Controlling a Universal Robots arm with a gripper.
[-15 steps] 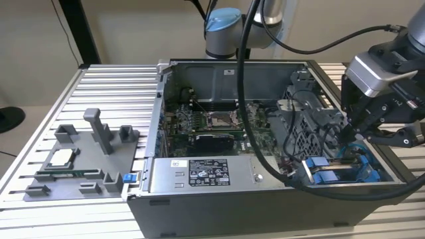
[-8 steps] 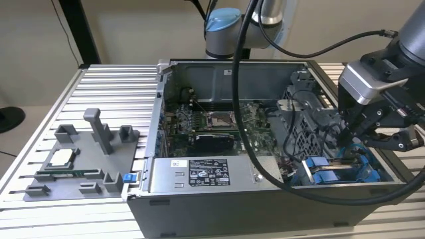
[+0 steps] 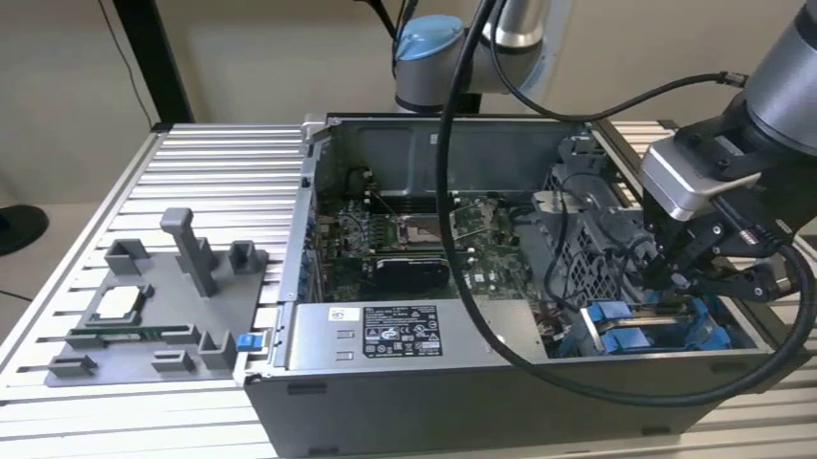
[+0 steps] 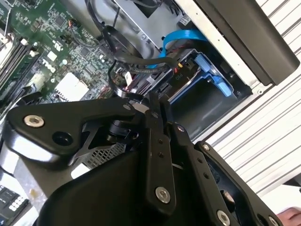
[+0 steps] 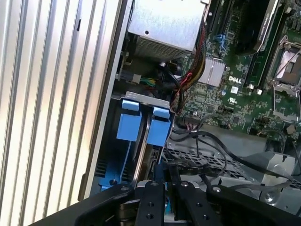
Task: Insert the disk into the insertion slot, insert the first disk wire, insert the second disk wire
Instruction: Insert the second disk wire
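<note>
Exterior view
PC case [image 3: 511, 382]: nearest the camera, an open grey tower lying on its side across the middle and lower frame, on the ribbed metal worktop [image 3: 217, 163].
Grey metal box [image 3: 408, 335]: along the case's near wall, with a white sticker on top.
Motherboard [image 3: 422, 239]: green, on the case floor at frame centre.
Fixture tray [image 3: 153, 306]: grey plastic with upright posts, at lower left, well apart from the case's contents.
Arm [image 3: 779, 86]: comes in from the upper right; a thick black cable [image 3: 460, 249] loops from it over the case.
Gripper [image 3: 695, 277]: black, lowered into the lower-right corner of the case, just above the blue fittings.
Insertion slot [image 3: 651, 330]: lower right corner of the case, marked by blue plastic parts.

Second wrist view
Gripper [image 4: 157, 101]: black linkage across the lower frame, its fingers [image 4: 154, 106] drawn close together at a dark cable by the bay; whether it truly grips anything, I cannot tell.
Insertion slot [image 4: 202, 89]: upper middle, with a blue carrier frame and a blue ribbon cable [image 4: 181, 37] curving above it.

First wrist view
Gripper [image 5: 160, 197]: bottom centre, directly over the bay.
Disk [image 5: 143, 150]: a thin edge seated between two blue carrier tabs [image 5: 129, 122] inside the insertion slot [image 5: 108, 155], at lower centre left.
Black wires [image 5: 202, 146]: loose, just beside the bay.
</note>
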